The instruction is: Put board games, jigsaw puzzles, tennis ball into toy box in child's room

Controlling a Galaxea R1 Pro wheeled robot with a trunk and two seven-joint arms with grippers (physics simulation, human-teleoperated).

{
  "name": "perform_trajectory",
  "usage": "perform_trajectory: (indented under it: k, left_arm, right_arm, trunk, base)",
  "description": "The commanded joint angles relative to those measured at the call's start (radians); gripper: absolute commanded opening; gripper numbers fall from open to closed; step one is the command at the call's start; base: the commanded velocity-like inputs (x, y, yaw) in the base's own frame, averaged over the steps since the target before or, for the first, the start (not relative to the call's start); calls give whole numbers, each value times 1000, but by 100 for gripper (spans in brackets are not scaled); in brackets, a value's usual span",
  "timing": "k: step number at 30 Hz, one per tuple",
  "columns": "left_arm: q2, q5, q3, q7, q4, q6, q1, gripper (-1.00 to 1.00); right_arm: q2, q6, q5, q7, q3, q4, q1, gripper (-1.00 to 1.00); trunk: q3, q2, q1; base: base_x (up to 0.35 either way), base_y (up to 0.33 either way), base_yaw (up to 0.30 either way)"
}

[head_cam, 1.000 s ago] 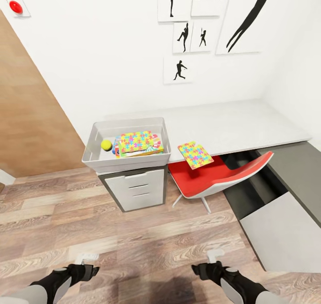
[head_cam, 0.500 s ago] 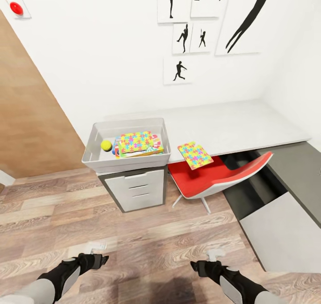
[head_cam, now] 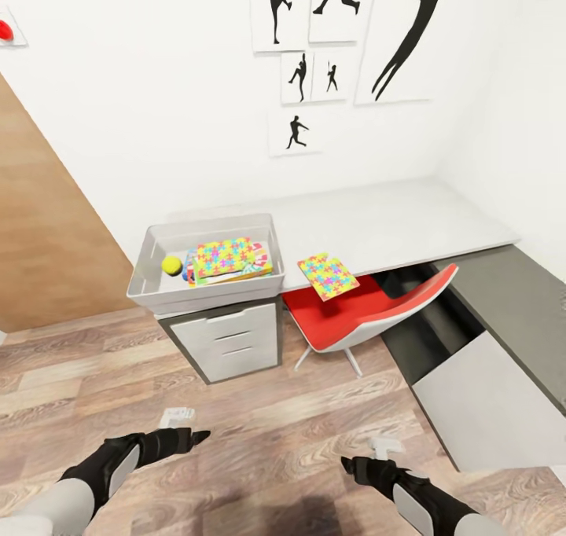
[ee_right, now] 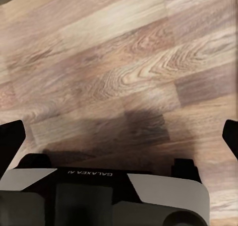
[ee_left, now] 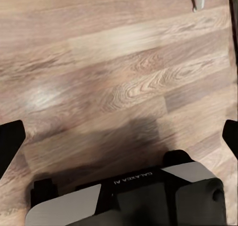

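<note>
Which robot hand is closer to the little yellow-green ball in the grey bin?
Left. The left gripper hangs low over the wood floor, roughly below the small yellow-green ball; the right gripper is farther off, toward the red chair.

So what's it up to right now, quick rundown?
Both grippers, left and right, open, empty, low over floor. One jigsaw puzzle on table edge, outside toy box. Red chair under it.

Long light-grey table on white drawers, joined at corner to lower dark-grey section.
Resting on near-left end: toy box, overhanging front edge. Just beside it on bare top, apart from it: jigsaw puzzle, flat, poking over front edge above red chair. Below, wood-plank floor.
</note>
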Motion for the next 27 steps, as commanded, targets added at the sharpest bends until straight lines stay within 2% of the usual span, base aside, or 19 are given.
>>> perform_trajectory:
  k: [1,3,6,13,14,16,17,21,22,23,27]
  left_arm:
    - [2,10,-1,-23,-13,20,0,100]
    - [4,10,10,-68,-46,47,0,100]
    - [5,10,16,-94,-75,73,-1,100]
    - [7,11,21,-117,-136,166,-1,100]
    - [9,12,23,-122,-161,199,-1,100]
    - [11,13,26,-126,-174,216,-1,100]
    - [17,15,34,-137,-200,251,-1,100]
    - [24,16,64,-173,-231,307,-1,100]
    - [27,16,85,-198,-239,322,-1,100]
    - [27,16,85,-198,-239,322,-1,100]
    - [40,13,130,-262,-248,340,0,100]
  right_arm:
    - [-2,3,-8,5,4,-1,0,100]
    - [-9,2,-9,23,2,0,5,100]
    - [-21,2,-22,56,0,0,8,100]
    - [-54,8,-113,181,-8,-2,10,100]
    - [-58,10,-134,213,-8,-2,10,100]
    - [-59,11,-142,225,-7,-2,10,100]
    - [-59,11,-152,242,-6,-3,10,100]
    - [-55,4,-163,260,-4,-3,11,100]
    - [-53,3,-165,263,-4,-3,11,100]
    - [-53,3,-165,263,-4,-3,11,100]
    - [-50,1,-168,266,-2,-3,12,100]
  trunk:
    - [0,-2,1]
    - [3,-2,1]
    - [8,-2,1]
    - [18,-2,1]
    - [20,-2,1]
    - [23,-2,1]
    - [25,-2,1]
    - [31,-2,1]
    - [33,-2,1]
    - [34,-2,1]
    - [41,-2,1]
  base:
    - [0,0,-173]
    - [0,0,-174]
    - [0,0,-175]
    - [0,0,-175]
    - [0,0,-154]
    - [0,0,-149]
    - [0,0,-106]
    - [0,0,-63]
    - [0,0,-28]
    - [0,0,-28]
    - [0,0,-15]
